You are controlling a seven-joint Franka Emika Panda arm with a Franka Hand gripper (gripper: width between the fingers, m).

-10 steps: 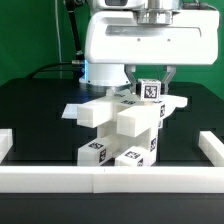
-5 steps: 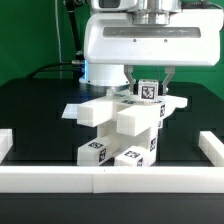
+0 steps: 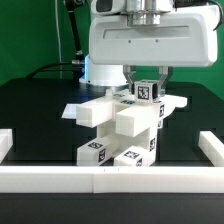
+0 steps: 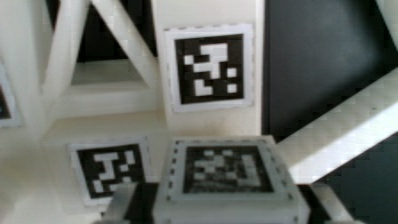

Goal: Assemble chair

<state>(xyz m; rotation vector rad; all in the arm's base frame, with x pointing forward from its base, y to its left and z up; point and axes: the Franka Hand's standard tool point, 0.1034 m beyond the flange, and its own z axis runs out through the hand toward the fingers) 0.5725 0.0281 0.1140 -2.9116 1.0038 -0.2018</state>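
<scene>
Here we are at the black table (image 3: 40,110), and the half-built chair (image 3: 112,128) stands in the middle of it, close to the low white rail (image 3: 60,178) that runs along the near edge. It is a chunky white stack: thick blocks crossing one another, a flat panel (image 3: 80,110) sticking out toward the table's edge on the exterior view's left, and two lower blocks at the front, each showing a black-and-white tag (image 3: 97,152) toward the camera.

Up top, the big white arm (image 3: 150,40) hangs directly over the stack. Its pincer (image 3: 149,80) is down on the chair's highest point, one finger on each side of a small block (image 3: 150,91) with a tag on its face. The fingers sit tight against that block's sides, so the pincer is clenched on it. The small block rests on the upper part of the chair, a little toward the exterior view's right of the stack's middle.

From the wrist, the same block fills the foreground, its tag blurred, with dark finger pads (image 4: 128,205) hugging its flanks. Beyond it lie white chair pieces with a sharp, tall tag (image 4: 214,64) on one face and a second tag (image 4: 111,165) lower down, black table showing in the gaps between them.
</scene>
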